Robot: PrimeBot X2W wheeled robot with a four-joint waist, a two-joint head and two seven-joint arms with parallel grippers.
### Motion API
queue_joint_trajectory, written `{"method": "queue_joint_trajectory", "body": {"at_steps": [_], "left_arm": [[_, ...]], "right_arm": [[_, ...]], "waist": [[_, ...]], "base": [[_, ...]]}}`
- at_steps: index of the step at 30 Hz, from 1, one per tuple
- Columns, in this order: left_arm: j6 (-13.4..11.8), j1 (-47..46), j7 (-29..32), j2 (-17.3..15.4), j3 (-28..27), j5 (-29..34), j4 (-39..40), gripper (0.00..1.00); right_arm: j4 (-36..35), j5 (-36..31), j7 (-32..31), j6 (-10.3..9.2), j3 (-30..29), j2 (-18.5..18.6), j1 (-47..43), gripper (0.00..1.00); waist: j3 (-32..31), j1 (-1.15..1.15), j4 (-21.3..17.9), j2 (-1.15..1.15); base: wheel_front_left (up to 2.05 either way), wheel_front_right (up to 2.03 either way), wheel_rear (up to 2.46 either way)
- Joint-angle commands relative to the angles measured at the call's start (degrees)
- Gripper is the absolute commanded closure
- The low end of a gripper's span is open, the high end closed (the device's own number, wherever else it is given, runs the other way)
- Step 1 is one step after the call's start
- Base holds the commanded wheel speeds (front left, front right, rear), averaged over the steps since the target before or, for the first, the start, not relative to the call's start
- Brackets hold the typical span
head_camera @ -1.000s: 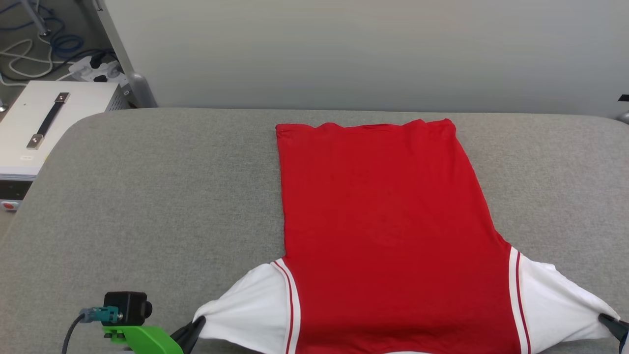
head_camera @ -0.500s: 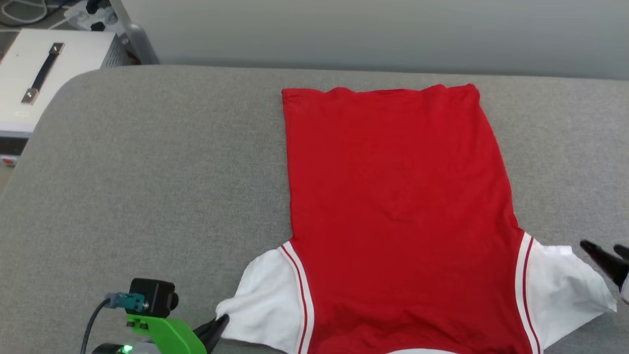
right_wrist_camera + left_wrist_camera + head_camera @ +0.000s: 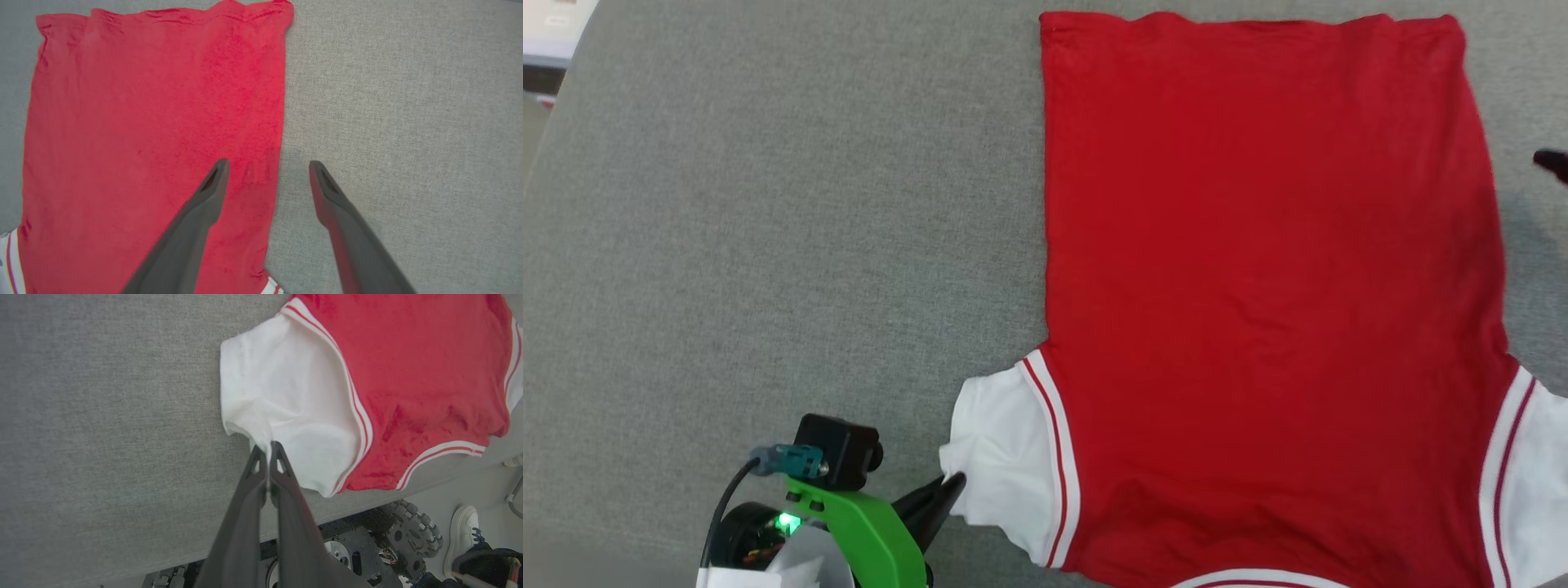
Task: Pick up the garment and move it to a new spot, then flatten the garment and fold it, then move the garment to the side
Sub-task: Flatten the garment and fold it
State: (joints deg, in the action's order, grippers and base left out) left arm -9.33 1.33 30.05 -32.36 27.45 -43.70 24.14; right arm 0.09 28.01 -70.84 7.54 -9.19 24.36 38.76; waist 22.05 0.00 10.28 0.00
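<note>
Left gripper (image 3: 267, 448): clenched on shirt (image 3: 1258, 245) sleeve (image 3: 282, 388) hem.
Right gripper (image 3: 267, 165): released, empty, over shirt's side edge.
Tip: pinch both layers; fold sleeve inward, flat.

The grey fabric surface (image 3: 768, 204) bears the spread garment (image 3: 1258, 245).

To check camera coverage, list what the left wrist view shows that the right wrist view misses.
Left wrist view: left gripper shut on the white short sleeve of the red jersey-style T-shirt, plus a black treaded wheel and a person's white shoe. Right wrist view: right gripper open, straddling the shirt's side edge. Both: red shirt body on grey fabric surface.
</note>
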Motion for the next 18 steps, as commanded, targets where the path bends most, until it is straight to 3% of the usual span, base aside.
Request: {"method": "queue_joint_trajectory", "body": {"at_steps": [1,10,18], "left_arm": [[0.0,-1.5,-0.1,0.5,0.1,0.9,0.5,1.0],[1.7,-4.2,-2.2,3.0,1.7,1.6,0.3,1.0],[3.5,-6.4,-4.1,5.1,2.9,1.7,-1.9,1.0]], "right_arm": [[1.9,-1.5,-1.0,-0.05,0.0,0.8,3.5,0.0],[13.1,-9.8,-3.7,-0.05,1.1,3.3,20.0,0.0],[19.5,-13.0,-2.3,-0.05,3.1,5.0,26.4,0.0]], "waist": [[7.5,0.0,5.8,0.0],[14.0,0.0,10.1,0.0],[16.3,0.0,12.4,0.0]], "base": [[0.0,0.0,0.0],[0.0,0.0,0.0],[0.0,0.0,0.0]]}}
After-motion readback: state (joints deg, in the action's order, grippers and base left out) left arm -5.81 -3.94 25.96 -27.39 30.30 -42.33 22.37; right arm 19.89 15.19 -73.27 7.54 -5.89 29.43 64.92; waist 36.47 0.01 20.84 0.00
